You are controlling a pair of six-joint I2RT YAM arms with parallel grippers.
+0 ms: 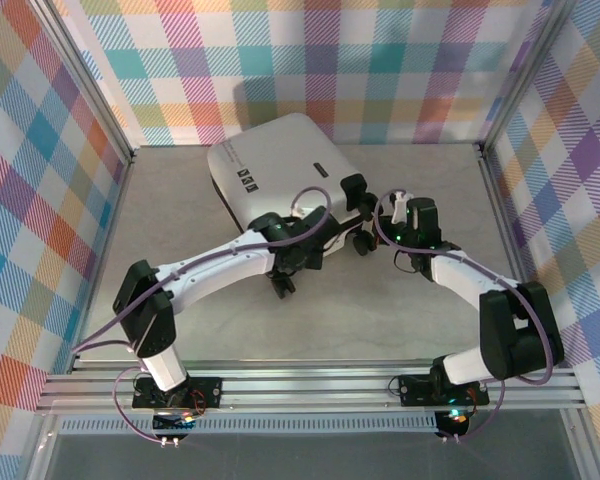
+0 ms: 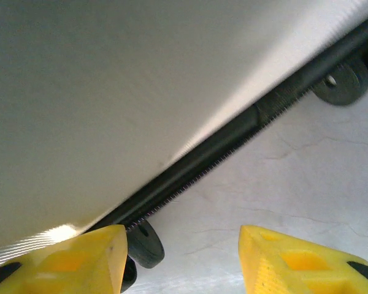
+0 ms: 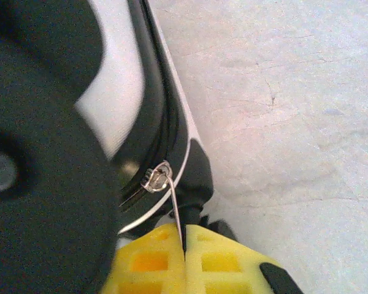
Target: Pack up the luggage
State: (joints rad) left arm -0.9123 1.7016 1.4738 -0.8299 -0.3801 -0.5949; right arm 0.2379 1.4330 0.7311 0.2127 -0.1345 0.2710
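Right gripper (image 3: 184,245), pinching the white hard-shell suitcase (image 1: 280,170)'s thin metal zipper pull (image 3: 175,211) at its four o'clock corner, may slip if tugged askew; left gripper (image 2: 181,257) half-wide, empty.

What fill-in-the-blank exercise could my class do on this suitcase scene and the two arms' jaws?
1. The suitcase has a shell coloured ____.
2. Its lid is ____, not lifted.
3. The right jaws pinch the zipper pull, so they are ____.
4. The left jaws hold nothing and stand ____ near the zipper band.
Missing words: white; closed; shut; open.
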